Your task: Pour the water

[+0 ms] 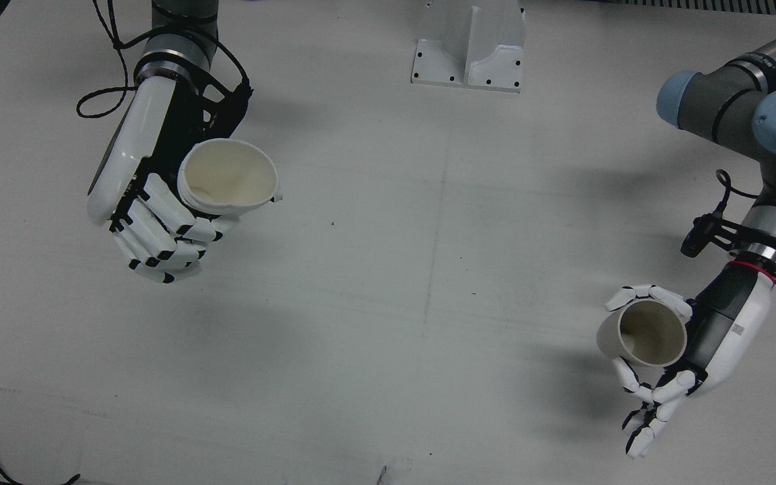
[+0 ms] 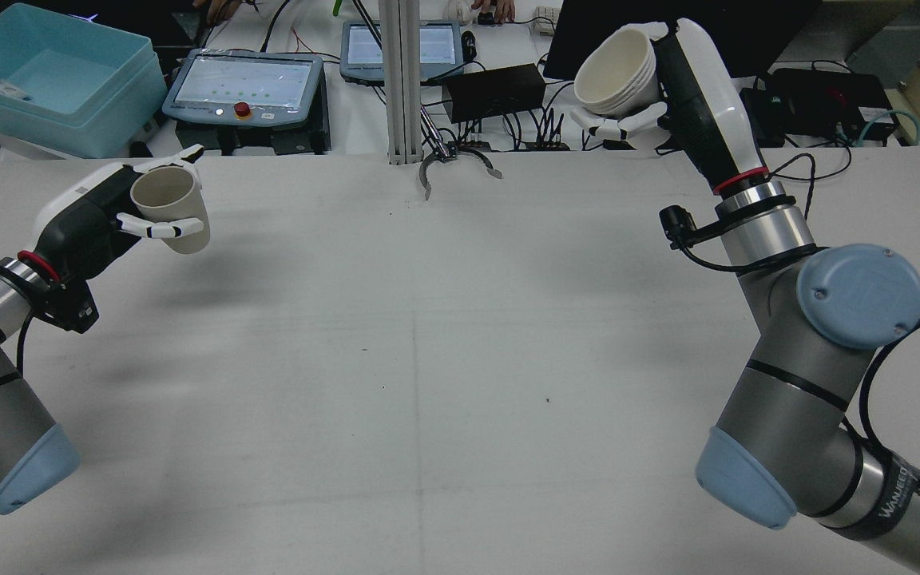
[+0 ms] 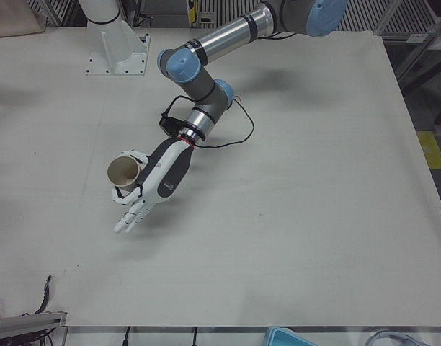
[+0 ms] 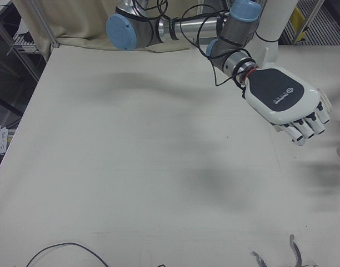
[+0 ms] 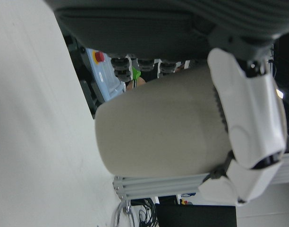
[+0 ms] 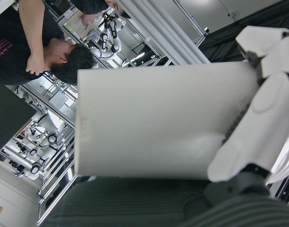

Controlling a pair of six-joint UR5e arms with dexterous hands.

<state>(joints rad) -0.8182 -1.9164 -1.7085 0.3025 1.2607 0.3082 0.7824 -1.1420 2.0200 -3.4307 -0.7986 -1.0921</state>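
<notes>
Two hands are each holding a paper cup off the counter, well apart from one another. The left hand (image 1: 688, 353) is curling its fingers around the small cup (image 1: 644, 333) near the counter's left edge, on the operators' side; the cup is sitting roughly upright, mouth up, low over the surface. The right hand (image 1: 149, 202) is wrapping its fingers around the wide cup (image 1: 226, 178) over the counter's right half, raised much higher — in the rear view that cup (image 2: 616, 72) is lying tilted, its mouth turned sideways toward the middle.

As a judgement, both cups are grasped and lifted, but the pour itself is not yet under way: the cups are still to be brought together over the middle of the counter and one tipped into the other. No water is showing in either cup; both insides are looking dry from the front view.

The rear view is giving the height difference and the tilt, which the near-vertical front view flattens. The right-front view is showing only the back of the right hand — its cup is hidden there.
</notes>
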